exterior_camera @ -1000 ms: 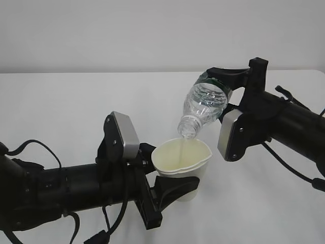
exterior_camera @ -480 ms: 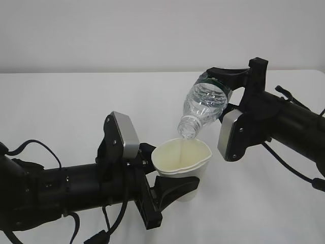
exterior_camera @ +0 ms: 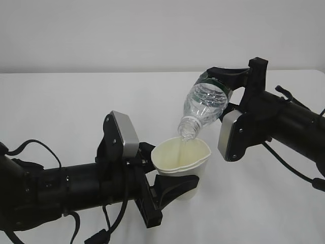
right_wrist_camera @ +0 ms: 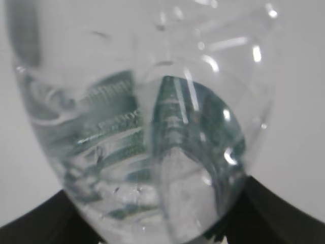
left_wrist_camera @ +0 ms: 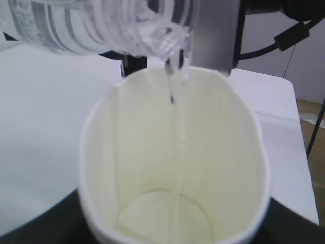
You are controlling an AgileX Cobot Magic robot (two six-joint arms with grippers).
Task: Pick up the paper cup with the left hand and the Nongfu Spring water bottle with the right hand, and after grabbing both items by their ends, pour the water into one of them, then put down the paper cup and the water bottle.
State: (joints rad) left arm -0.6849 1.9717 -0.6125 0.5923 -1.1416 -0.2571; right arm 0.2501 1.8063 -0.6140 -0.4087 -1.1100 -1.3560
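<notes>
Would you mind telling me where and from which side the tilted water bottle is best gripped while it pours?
Grip the Nongfu Spring water bottle at its raised base end, from the right side with the gripper about level, as the right hand does. Its neck points down over the paper cup, so the mouth must stay clear.

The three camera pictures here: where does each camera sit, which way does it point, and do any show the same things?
Exterior view: in front, angled down at the white table; shows both black arms, left gripper and right gripper.
Left wrist view: on the left arm, looking into the small white paper cup; black finger edges at the bottom corners.
Right wrist view: on the right arm, close against the clear ribbed plastic bottle; dark fingers below.
Shared: exterior and left wrist views both show water falling from bottle into cup.
</notes>
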